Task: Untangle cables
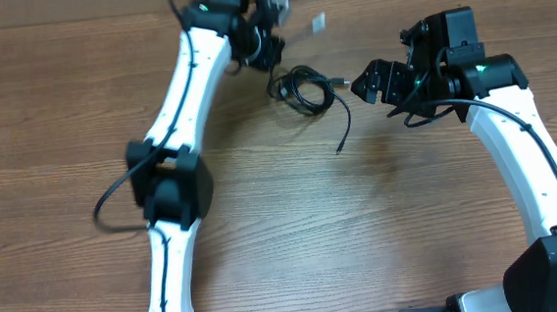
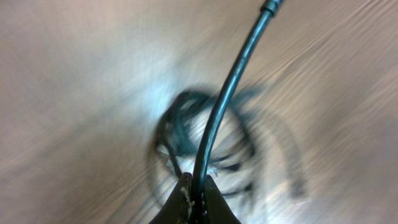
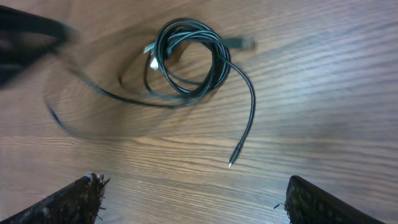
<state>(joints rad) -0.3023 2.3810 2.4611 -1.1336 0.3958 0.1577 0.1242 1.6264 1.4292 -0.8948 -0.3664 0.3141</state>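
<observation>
The cables [image 1: 303, 89] lie as a small black coiled bundle on the wooden table at the back centre. One loose strand trails down to a plug tip [image 1: 339, 151]. In the right wrist view the coil [image 3: 186, 59] and its strand tip [image 3: 231, 163] are sharp. My left gripper [image 1: 269, 46] is just left of the coil. In the left wrist view it [image 2: 198, 186] is shut on a black cable strand [image 2: 224, 99] that runs up out of the frame, with the blurred coil [image 2: 205, 137] below. My right gripper [image 1: 370, 81] is open and empty, right of the coil.
A small pale connector [image 1: 318, 21] is in the air behind the coil. The wooden table [image 1: 362, 229] stretches toward the front. A thicker black wire [image 1: 110, 202] loops off the left arm.
</observation>
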